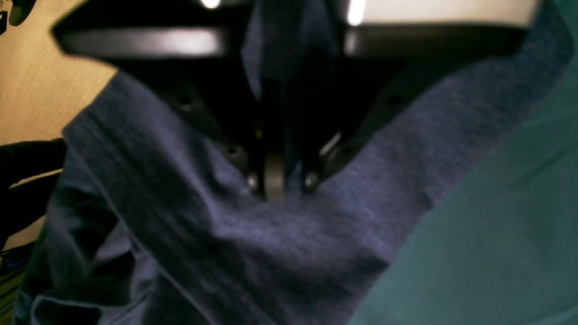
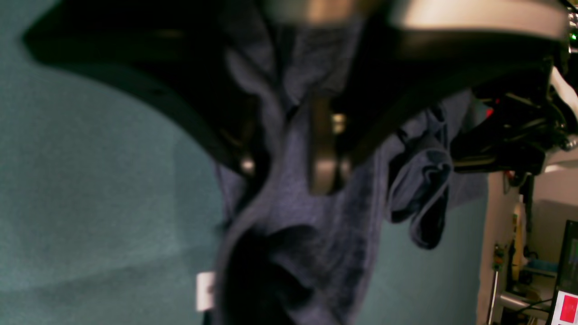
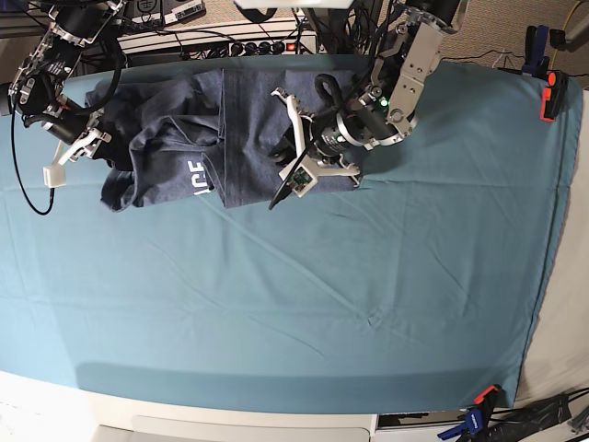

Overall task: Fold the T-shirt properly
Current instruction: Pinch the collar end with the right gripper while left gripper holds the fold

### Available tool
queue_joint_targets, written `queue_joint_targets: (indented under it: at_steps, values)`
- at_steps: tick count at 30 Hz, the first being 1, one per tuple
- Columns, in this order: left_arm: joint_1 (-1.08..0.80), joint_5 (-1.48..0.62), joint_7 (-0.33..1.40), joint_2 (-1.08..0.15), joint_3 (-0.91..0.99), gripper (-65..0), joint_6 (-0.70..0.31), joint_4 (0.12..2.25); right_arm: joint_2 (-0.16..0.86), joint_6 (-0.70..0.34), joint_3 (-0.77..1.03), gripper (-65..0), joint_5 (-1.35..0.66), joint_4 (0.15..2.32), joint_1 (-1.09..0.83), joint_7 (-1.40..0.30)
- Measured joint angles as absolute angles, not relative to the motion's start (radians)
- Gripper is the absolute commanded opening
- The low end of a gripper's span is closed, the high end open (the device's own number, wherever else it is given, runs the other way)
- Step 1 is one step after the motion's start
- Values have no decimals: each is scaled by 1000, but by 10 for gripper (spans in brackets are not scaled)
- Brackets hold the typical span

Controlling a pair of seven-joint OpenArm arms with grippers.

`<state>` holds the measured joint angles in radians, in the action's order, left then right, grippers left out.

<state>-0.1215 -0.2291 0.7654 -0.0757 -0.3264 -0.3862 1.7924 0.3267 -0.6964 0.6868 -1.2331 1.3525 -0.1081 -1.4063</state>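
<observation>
The dark blue-grey T-shirt [image 3: 230, 138] lies bunched along the far edge of the teal table cloth [image 3: 322, 295], with white lettering [image 3: 193, 175] showing near its front edge. My left gripper [image 3: 291, 140] is at the shirt's right part. In the left wrist view it [image 1: 276, 189] is shut on a fold of the shirt [image 1: 280, 253]. My right gripper [image 3: 99, 138] is at the shirt's left end. In the right wrist view it [image 2: 289, 180] is closing on gathered shirt fabric [image 2: 316, 253], which hangs below it with a white tag [image 2: 204, 291] showing.
An orange clamp [image 3: 549, 94] grips the cloth at the far right and another clamp [image 3: 480, 401] at the front right. Cables and a power strip [image 3: 239, 41] run along the back. The table's right edge [image 3: 552, 276] borders white floor.
</observation>
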Motion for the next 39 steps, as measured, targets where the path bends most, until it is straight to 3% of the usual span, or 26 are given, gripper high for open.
queue_joint_targets:
  at_steps: [4,9,15,20,39]
  values:
    - [-121,-229,765,-76,-326,-567,-386,1792,327,-697,687,-650,-1233,1353,-108,-1406]
    - [-119,-229,766,-76,-326,-567,-386,1792,327,-697,687,-650,-1237,1353,-108,-1407]
    - [-88,-229,811,-92,-326,-567,-389,1795,327,-696,687,-650,-1417,1353,-108,-1409]
    - [-91,-230,821,-137,-294,-567,-390,1806,320,-697,687,-650,-1444,1353,-111,-1410]
    - [-212,-387,886,-372,90,-567,-419,1944,244,-696,671,-650,-1445,1369,-120,-1410]
